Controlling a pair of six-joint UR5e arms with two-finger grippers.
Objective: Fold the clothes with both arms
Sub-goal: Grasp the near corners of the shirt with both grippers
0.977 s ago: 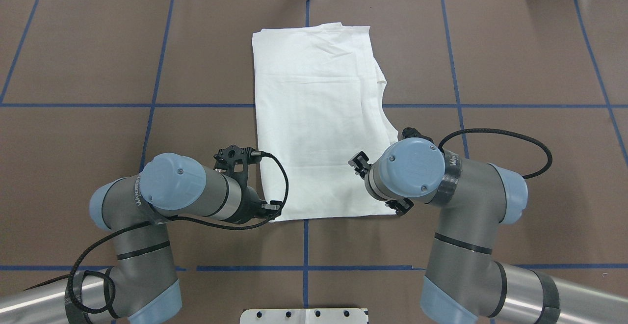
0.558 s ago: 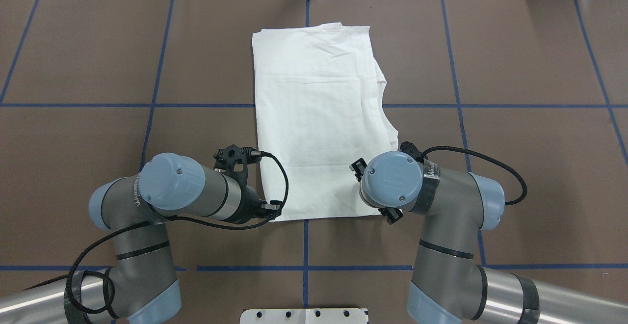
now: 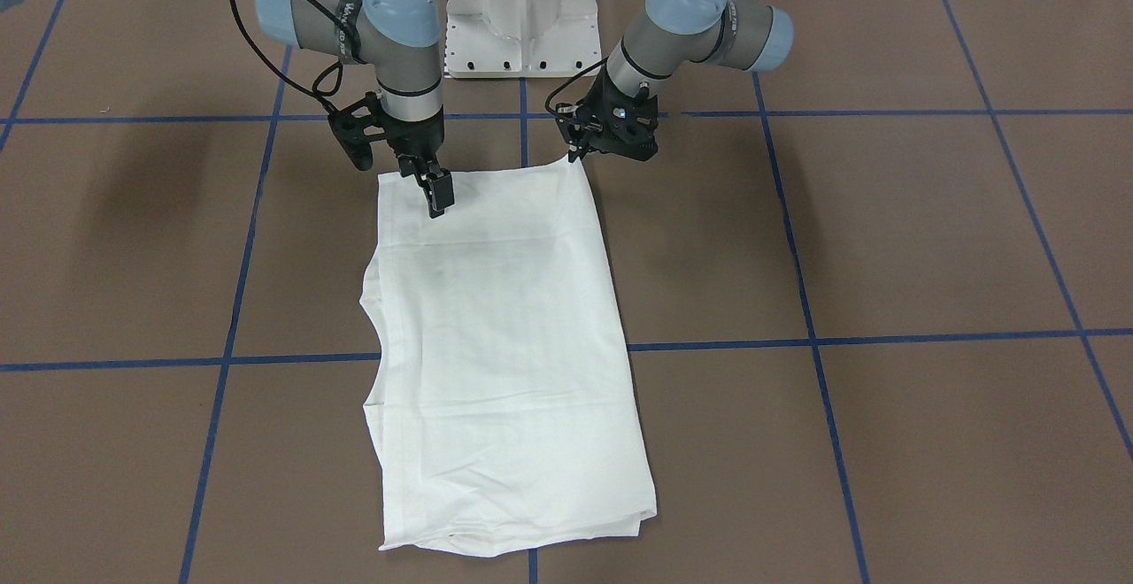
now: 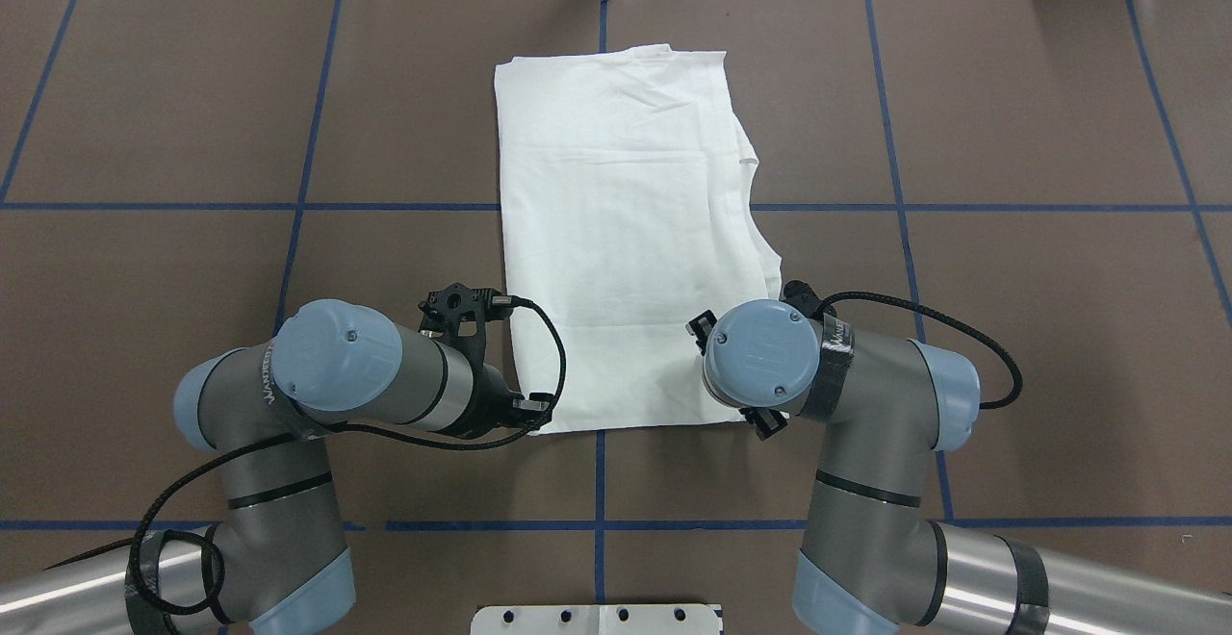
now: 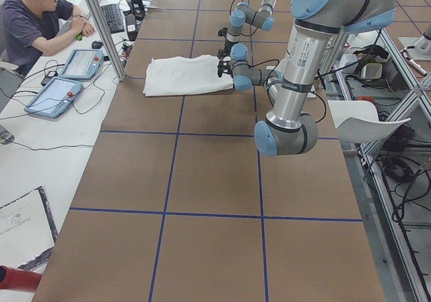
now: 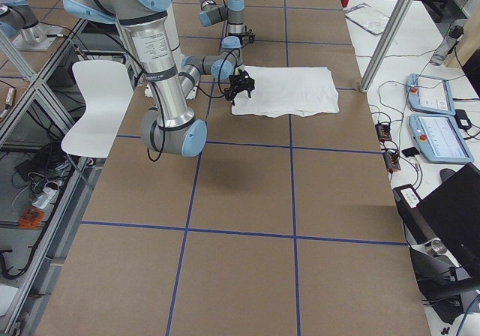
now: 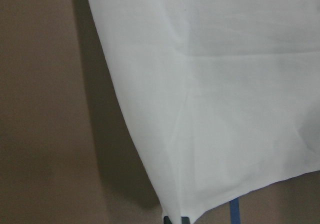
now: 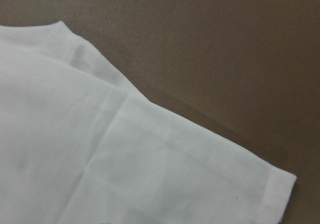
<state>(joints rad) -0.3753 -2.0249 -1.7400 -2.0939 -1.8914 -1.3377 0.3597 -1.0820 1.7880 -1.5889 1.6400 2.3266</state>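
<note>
T-shirt [image 4: 626, 231]: white, folded into a long rectangle and laid flat on the brown table [image 4: 192, 115], near its middle, with the long side running away from the robot.
Layers: along the robot's right side, under-layers are seen stepping out past the top one.
Left gripper [image 3: 577, 154]: placed at the near corner on the robot's left. In the wrist view a dark fingertip [image 7: 176, 219] is seen at the very corner, and the cloth there is raised over its own shadow, so the corner is judged to be pinched.
Right gripper [image 3: 435, 205]: pointed straight down, with its fingers set on the cloth just inside the other near corner. The gap between them is wide, and no cloth is gripped.
Hem: a stitched hem and a flat corner are shown in the right wrist view.
Left arm [image 4: 356, 370]: held low beside the near edge.
Right arm [image 4: 866, 394]: bent so that its blue wrist cap is held over the near right corner.
</note>
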